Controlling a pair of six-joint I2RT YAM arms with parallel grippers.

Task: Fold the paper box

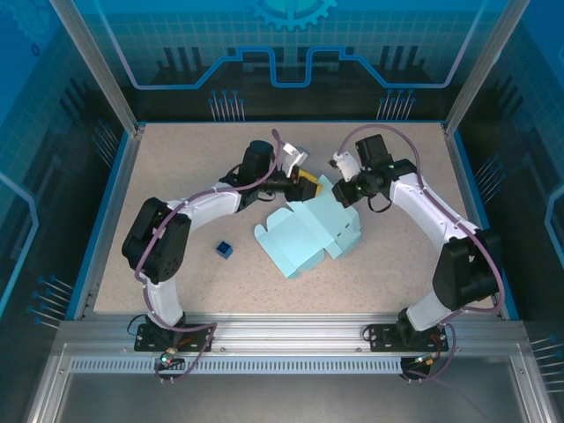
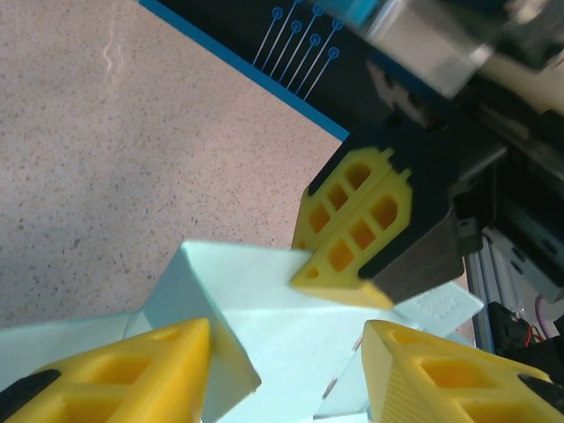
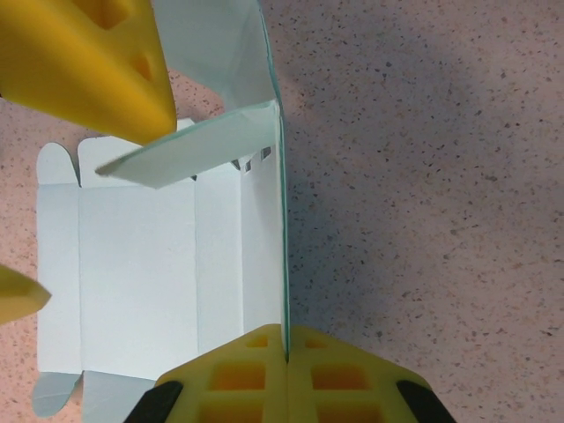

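A small cube (image 1: 224, 250) lies on the left, well apart from the work. The left gripper (image 2: 286, 330) hangs half open over the far part of the box (image 1: 304, 240), mid-table, its fingers astride a raised flap without pinching it. The right gripper (image 3: 284, 335) is clamped on the edge of a standing wall. The fold likely goes best if the right holds that wall upright while the left presses the flap slowly along its crease, so the thin card doesn't buckle.
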